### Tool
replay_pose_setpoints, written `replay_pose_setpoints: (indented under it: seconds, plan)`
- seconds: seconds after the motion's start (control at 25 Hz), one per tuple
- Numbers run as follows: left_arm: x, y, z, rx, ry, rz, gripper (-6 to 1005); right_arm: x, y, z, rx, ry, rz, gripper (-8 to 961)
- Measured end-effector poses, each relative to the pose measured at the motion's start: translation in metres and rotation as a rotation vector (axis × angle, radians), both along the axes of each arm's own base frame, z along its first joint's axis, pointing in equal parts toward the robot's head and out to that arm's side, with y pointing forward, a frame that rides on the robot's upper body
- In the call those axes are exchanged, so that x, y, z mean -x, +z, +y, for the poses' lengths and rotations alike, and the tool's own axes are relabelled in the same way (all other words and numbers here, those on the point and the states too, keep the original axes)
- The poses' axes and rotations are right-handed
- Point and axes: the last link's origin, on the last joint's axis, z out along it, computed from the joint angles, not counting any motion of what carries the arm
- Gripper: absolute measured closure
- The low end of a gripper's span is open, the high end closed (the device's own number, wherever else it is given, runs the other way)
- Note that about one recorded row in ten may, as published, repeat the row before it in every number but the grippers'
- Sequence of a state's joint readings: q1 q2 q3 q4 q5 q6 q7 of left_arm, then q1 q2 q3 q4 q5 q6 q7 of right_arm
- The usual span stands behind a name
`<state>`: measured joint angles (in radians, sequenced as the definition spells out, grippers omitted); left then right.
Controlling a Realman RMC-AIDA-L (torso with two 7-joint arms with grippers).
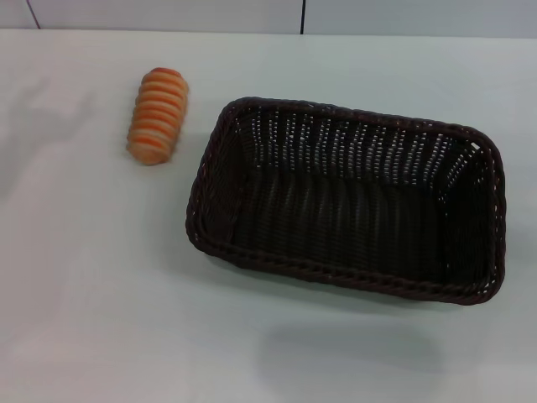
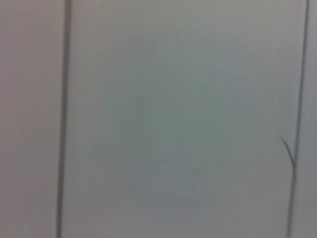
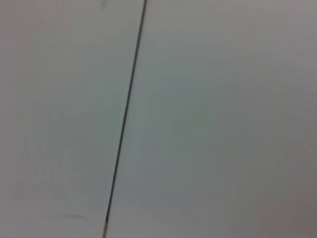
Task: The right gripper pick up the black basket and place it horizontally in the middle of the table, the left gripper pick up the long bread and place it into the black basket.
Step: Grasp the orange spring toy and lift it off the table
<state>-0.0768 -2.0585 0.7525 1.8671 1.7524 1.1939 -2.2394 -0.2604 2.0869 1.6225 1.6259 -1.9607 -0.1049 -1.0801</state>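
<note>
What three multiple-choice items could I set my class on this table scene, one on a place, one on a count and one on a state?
1. Where does the long bread lie in the head view?
A. Inside the black basket
B. On the table, left of the black basket
C. On the basket's rim

2. How many loaves are on the table?
A. One
B. Two
C. Three

3. What is the state of the black basket?
A. Upside down
B. Upright and empty
C. Upright with bread in it

Key: 1 B, the loaf sits apart from the basket on bare tabletop. 2 A, only one ridged orange-brown loaf shows. 3 B, its open top faces up and only woven floor shows inside.
</note>
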Motion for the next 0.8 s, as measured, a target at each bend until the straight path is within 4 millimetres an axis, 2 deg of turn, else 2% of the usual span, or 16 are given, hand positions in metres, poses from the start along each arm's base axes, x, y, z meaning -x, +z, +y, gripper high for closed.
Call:
replay_pose_setpoints:
  seconds: [0.04,0.16,0.28,0.36,0.4,0.56,0.72,0.76,0.8]
  plan:
    - [-0.012,-0.006,0.006,0.044,0.014,0.013,190,-0.004,-0.001,0.0,0.001,-0.01,0.005,480]
    - [-0.028,-0.013,0.016,0.082,0.014,0.049,190,-0.017,-0.002,0.0,0.009,-0.044,0.016,480]
    - [-0.045,-0.021,0.029,0.119,0.006,0.08,191,-0.022,-0.001,-0.001,0.009,-0.056,0.018,480]
    - [-0.063,-0.031,0.044,0.185,0.02,0.126,191,-0.023,-0.001,-0.001,0.013,-0.059,0.02,480]
    - [-0.063,-0.031,0.044,0.185,0.02,0.126,191,-0.023,-0.001,-0.001,0.013,-0.059,0.02,480]
    - [-0.094,-0.045,0.072,0.313,0.125,0.208,191,-0.023,-0.002,-0.001,0.027,-0.059,0.016,480]
    - [-0.101,-0.051,0.083,0.356,0.171,0.236,191,-0.023,-0.004,-0.001,0.035,-0.06,0.009,480]
    - [-0.105,-0.06,0.096,0.382,0.213,0.266,191,-0.023,-0.006,-0.001,0.04,-0.061,0.007,480]
    - [-0.106,-0.062,0.099,0.386,0.224,0.273,191,-0.023,-0.006,-0.001,0.04,-0.061,0.007,480]
